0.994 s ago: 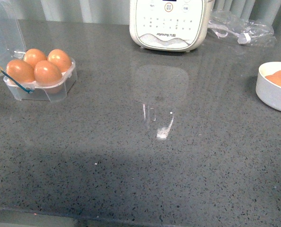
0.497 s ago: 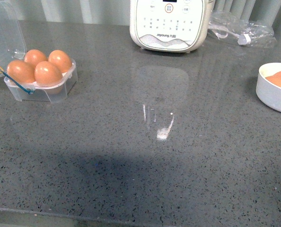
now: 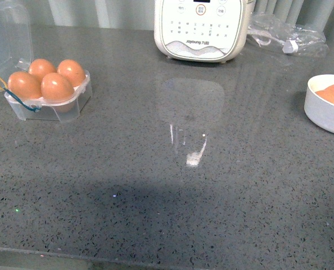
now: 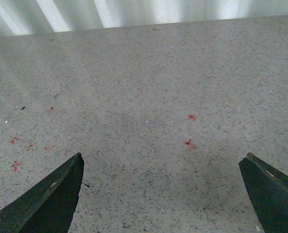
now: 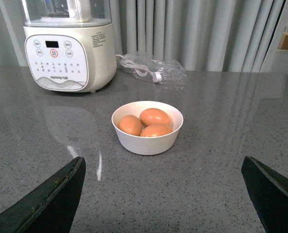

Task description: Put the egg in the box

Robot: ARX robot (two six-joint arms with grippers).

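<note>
- Countertop of grey speckled stone fills our front view, glossy enough to mirror the white kitchen appliance standing at its back. A pale curtain hangs behind, and a crumpled plastic bag lies beside the appliance.
- We see the box on the far left, its clear lid standing open. Four eggs fill all its cells.
- Our left gripper is spread wide with nothing in it, over bare counter dotted with small red specks. Its camera shows neither box nor egg.
- Our right gripper is likewise spread and empty. The white bowl holding three eggs sits ahead of it, well apart.
- We find the counter's near edge along the bottom of the front view. The bowl is cut off at the right side, and the wide middle stretch between box and bowl is bare.
</note>
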